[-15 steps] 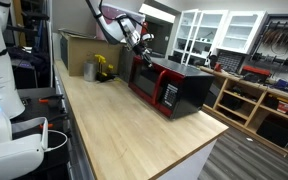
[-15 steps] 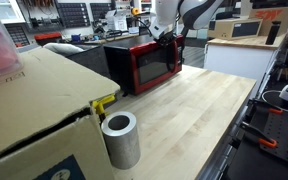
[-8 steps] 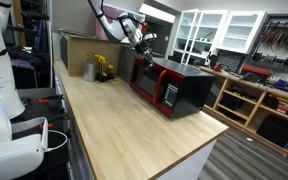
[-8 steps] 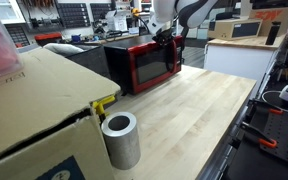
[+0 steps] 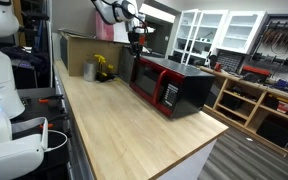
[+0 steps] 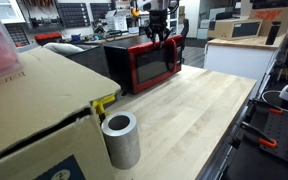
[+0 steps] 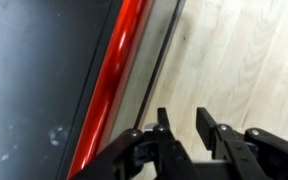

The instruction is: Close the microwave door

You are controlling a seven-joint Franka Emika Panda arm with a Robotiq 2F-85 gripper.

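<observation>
The microwave stands on the wooden counter, with a glossy black casing and a red front. It also shows in an exterior view. The microwave door lies flush against the oven in both exterior views. My gripper hangs above the microwave's front top edge, clear of it. In the wrist view the gripper is open with nothing between its fingers. It looks down on the red front edge, beside bare counter wood.
A brown cardboard box stands at the counter's back and fills the near left of an exterior view. A grey cylinder and a yellow object sit beside it. White glass-fronted cabinets stand behind.
My gripper has risen from the microwave's front top corner and now hangs higher above it. The door looks flush in every frame.
</observation>
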